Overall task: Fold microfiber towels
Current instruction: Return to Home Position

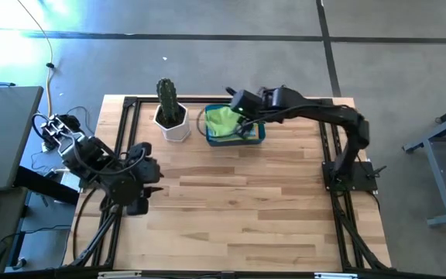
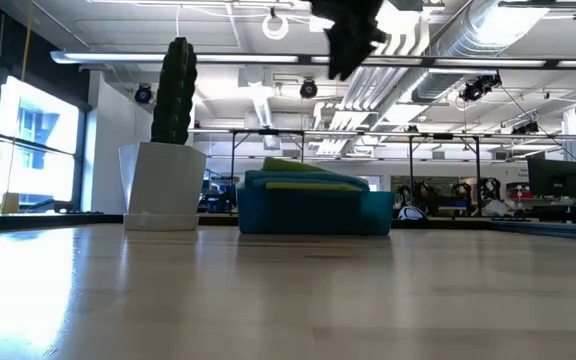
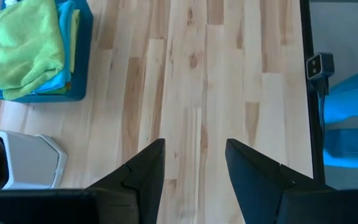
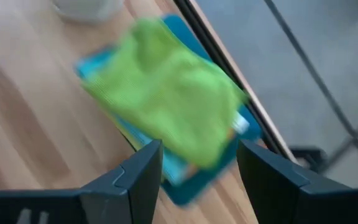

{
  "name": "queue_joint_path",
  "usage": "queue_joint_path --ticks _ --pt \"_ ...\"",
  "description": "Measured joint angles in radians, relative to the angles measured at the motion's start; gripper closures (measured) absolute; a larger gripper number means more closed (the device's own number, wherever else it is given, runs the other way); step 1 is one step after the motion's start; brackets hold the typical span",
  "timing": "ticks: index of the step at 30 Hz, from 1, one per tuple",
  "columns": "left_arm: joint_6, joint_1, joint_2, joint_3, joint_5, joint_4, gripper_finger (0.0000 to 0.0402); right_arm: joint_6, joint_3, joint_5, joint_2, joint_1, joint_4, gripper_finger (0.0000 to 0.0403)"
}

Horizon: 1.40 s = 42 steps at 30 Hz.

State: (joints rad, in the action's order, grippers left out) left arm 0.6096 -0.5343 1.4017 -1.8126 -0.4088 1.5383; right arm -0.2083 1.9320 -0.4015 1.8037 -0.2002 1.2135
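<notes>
A folded lime green microfiber towel (image 1: 223,120) lies on top of a stack in the blue bin (image 1: 260,133) at the table's far edge. Light blue and yellow cloth edges (image 3: 72,31) show under it. My right gripper (image 4: 197,149) hovers above the bin, open, with nothing between its fingers. In the low view it hangs high over the bin (image 2: 313,212). My left gripper (image 3: 194,146) is open over bare wood at the table's left side (image 1: 155,167).
A cactus in a white pot (image 1: 170,116) stands just left of the bin. A black metal frame (image 1: 130,105) runs along the table's sides and far edge. Bare wooden table (image 1: 238,201) stretches from the bin to the near edge.
</notes>
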Motion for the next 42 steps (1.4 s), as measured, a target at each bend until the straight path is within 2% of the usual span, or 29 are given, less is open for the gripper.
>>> queue_joint_path --ticks 3,6,12,18,29,36,42 --pt "0.001 0.006 0.000 0.000 0.000 0.000 0.0243 -0.052 -0.114 -0.060 -0.094 0.015 0.039 0.0203" --pt "0.006 0.006 0.000 0.000 -0.019 0.000 0.0243 -0.156 -0.333 -0.069 -0.245 0.031 0.011 0.0203" --pt "0.032 0.003 -0.013 0.001 -0.117 -0.001 0.0243 -0.366 -0.762 -0.067 -0.593 0.114 -0.187 0.0203" --pt "0.082 0.011 -0.035 0.000 -0.260 -0.031 0.0243 -0.493 -1.031 -0.065 -0.885 0.240 -0.384 0.0203" --pt "0.071 0.042 -0.039 0.000 -0.277 -0.071 0.0243 -0.532 -1.366 -0.145 -1.277 0.389 -0.576 0.0203" --pt "0.069 0.088 -0.039 0.000 -0.250 -0.125 0.0243 -0.542 -1.505 -0.191 -1.440 0.417 -0.640 0.0203" --pt "0.068 0.131 -0.039 0.000 -0.235 -0.158 0.0243 -0.525 -1.596 -0.198 -1.522 0.421 -0.729 0.0203"
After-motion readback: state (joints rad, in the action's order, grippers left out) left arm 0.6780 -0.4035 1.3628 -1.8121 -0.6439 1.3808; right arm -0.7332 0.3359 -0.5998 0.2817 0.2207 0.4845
